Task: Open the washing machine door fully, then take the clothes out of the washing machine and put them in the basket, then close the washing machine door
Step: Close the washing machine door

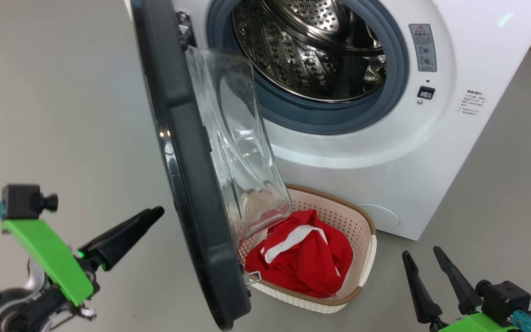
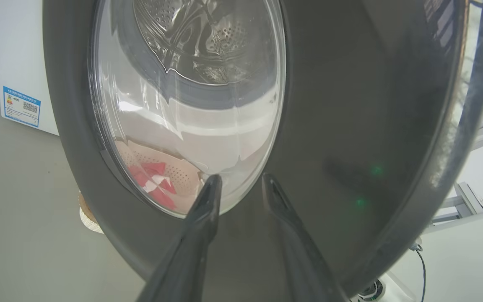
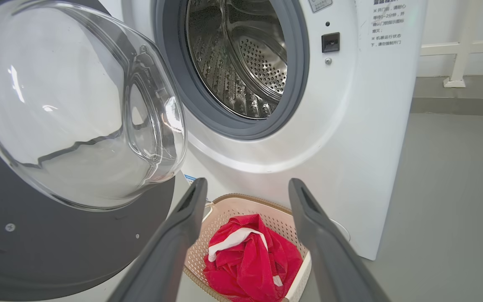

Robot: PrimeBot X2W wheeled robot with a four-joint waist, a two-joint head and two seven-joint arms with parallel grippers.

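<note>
Your left gripper [image 1: 155,213] was released, its two dark fingers parted with nothing between them. The tips aimed at the outer black face of the washing machine door [image 1: 191,175], close to it; I could not tell whether they touched. That arm came in low on the door's outer side, fingers slanting up toward it. In the left wrist view the tips lay over the lower edge of the door's glass.

Your right gripper [image 1: 422,252] was wide open and empty, low on the door's inner side and well apart from it, fingers pointing up.

The door hung swung out from the washing machine [image 1: 385,175], edge-on to your head camera, its clear bowl bulging away from the left gripper. Just behind the door's lower edge the basket [image 1: 367,221] sat on the floor at the machine's foot, its long axis running along the machine's front. The clothes [image 1: 302,258] lay bunched inside it, red with a white stripe uppermost.
</note>
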